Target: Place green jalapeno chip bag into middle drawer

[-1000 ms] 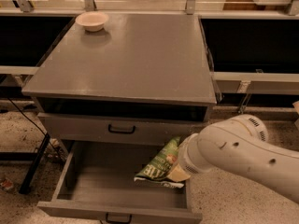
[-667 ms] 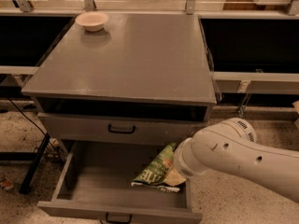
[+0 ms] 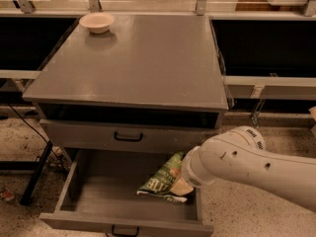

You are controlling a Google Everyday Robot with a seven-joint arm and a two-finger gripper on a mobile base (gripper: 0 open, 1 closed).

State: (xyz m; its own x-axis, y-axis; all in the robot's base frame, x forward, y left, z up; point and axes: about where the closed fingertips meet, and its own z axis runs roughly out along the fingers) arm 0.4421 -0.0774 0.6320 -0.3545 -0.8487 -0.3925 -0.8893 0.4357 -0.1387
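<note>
Gripper's point(image 3: 184, 182) grasp: closed, mostly hidden behind white arm point(image 3: 247, 162) at open middle drawer's point(image 3: 89, 201) right side, over green jalapeno chip bag's point(image 3: 163, 177) covered right end.

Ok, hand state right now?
Hand: at the green jalapeno chip bag, over the open middle drawer; closed.

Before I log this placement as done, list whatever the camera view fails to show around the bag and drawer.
Gripper, at the end of the arm over the right side of the middle drawer: mostly covered by the wrist.
Green jalapeno chip bag: right end behind the arm; resting or lifted, unclear.
Drawer handle: cut off by the bottom edge.
</note>
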